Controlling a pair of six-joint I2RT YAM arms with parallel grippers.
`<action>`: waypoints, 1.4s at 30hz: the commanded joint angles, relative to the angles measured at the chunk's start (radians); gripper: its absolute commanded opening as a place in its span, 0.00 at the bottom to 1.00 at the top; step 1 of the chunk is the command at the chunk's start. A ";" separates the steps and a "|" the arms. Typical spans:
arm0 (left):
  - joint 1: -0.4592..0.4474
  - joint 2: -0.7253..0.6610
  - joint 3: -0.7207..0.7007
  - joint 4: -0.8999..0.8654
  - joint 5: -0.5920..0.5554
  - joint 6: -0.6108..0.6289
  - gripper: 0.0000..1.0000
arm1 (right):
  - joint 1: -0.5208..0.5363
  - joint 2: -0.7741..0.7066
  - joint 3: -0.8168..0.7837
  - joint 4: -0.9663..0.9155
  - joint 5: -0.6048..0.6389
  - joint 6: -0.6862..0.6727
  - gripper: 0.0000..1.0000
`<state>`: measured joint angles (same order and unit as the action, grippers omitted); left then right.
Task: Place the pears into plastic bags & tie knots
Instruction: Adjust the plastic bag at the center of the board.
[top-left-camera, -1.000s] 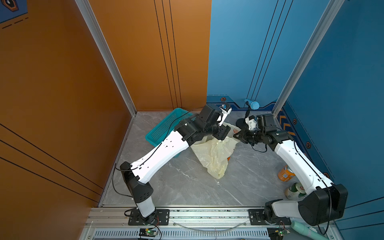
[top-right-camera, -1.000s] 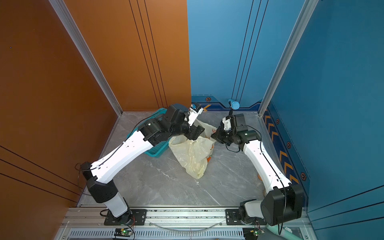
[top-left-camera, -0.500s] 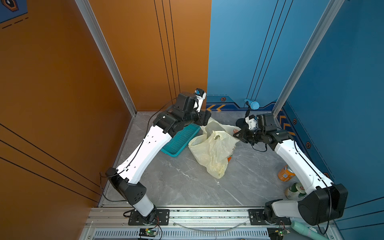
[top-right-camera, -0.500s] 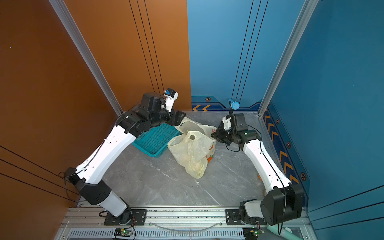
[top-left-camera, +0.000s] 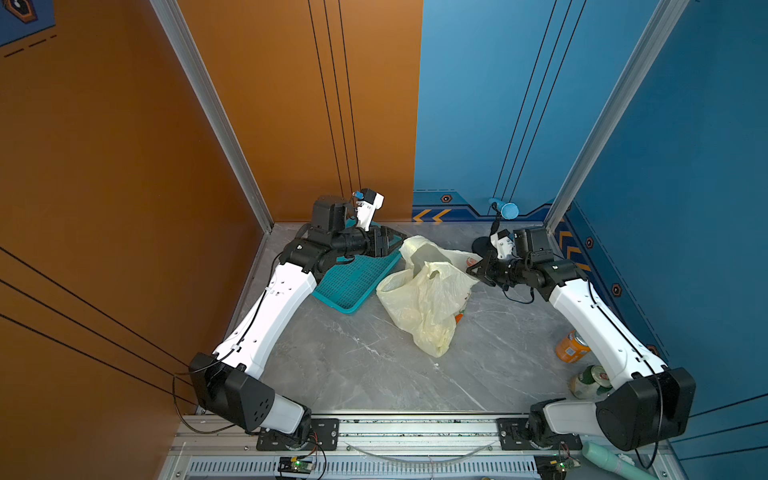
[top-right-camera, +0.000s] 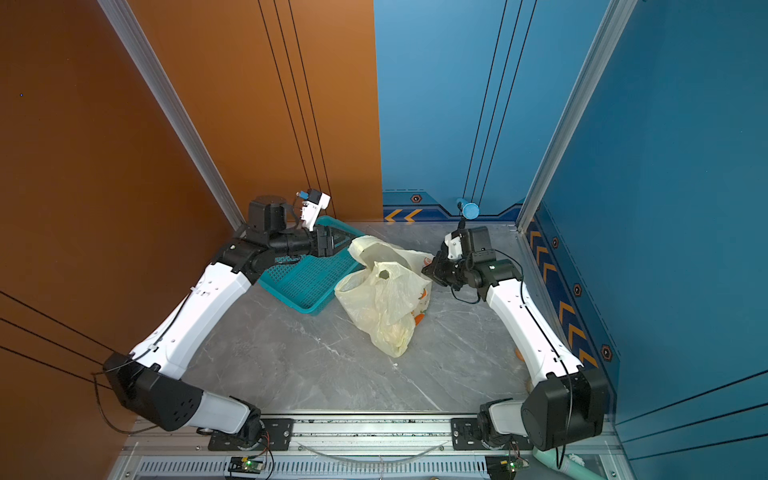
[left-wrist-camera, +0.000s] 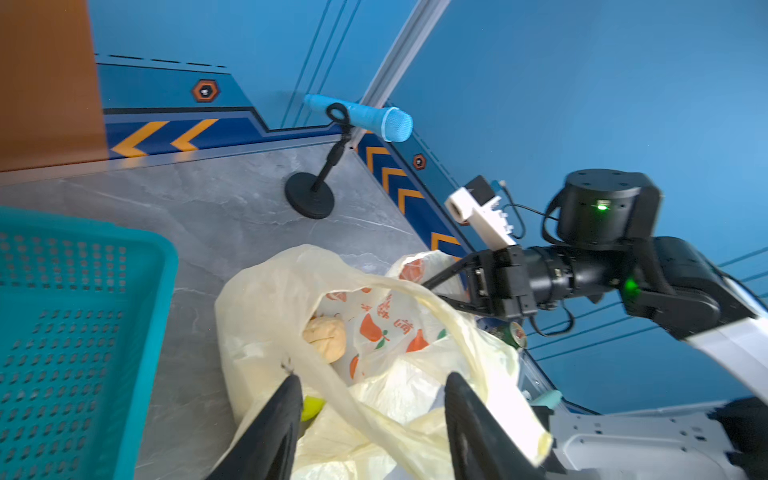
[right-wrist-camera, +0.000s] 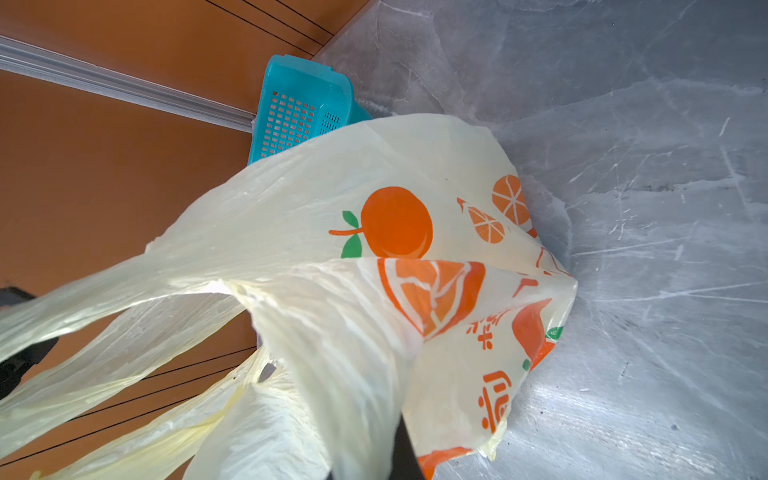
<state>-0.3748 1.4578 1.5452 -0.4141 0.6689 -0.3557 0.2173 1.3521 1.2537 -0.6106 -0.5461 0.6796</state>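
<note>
The pale-yellow plastic bag (top-left-camera: 424, 299) (top-right-camera: 382, 303) with orange fruit prints stands slumped in the middle of the grey floor. My right gripper (top-left-camera: 473, 270) (top-right-camera: 428, 268) is shut on its right rim and holds the mouth up. In the right wrist view the bag (right-wrist-camera: 332, 232) drapes over the fingers (right-wrist-camera: 405, 453). My left gripper (top-left-camera: 392, 245) (left-wrist-camera: 370, 386) is open at the bag's back-left edge, and a handle strip crosses the gap between its fingers. Inside the bag (left-wrist-camera: 266, 299) lie a cream pear (left-wrist-camera: 325, 338) and a green pear (left-wrist-camera: 311, 407). No knot shows.
A teal perforated basket (top-left-camera: 353, 282) (left-wrist-camera: 83, 311) lies under the left arm, a little left of the bag. A blue microphone on a black stand (top-left-camera: 505, 210) (left-wrist-camera: 361, 118) is at the back right. An orange can (top-left-camera: 573, 347) and a green can (top-left-camera: 590, 380) stand by the right wall.
My left gripper has pulled back from over the bag's mouth towards the back left, over the basket, and its jaws have narrowed. The right arm has kept still, holding the bag.
</note>
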 joint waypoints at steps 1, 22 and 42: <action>-0.009 -0.035 -0.031 0.044 0.137 -0.014 0.56 | 0.000 -0.007 0.031 -0.024 0.014 -0.011 0.00; -0.032 -0.043 -0.074 0.159 0.238 -0.071 0.00 | 0.005 -0.036 0.059 -0.066 0.079 -0.029 0.02; -0.056 -0.063 0.023 0.148 0.081 -0.141 0.00 | 0.636 -0.173 0.243 -0.087 0.761 -0.306 0.71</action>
<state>-0.4248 1.4193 1.5307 -0.2588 0.7799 -0.4889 0.7769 1.1439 1.4666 -0.6811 0.0124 0.4118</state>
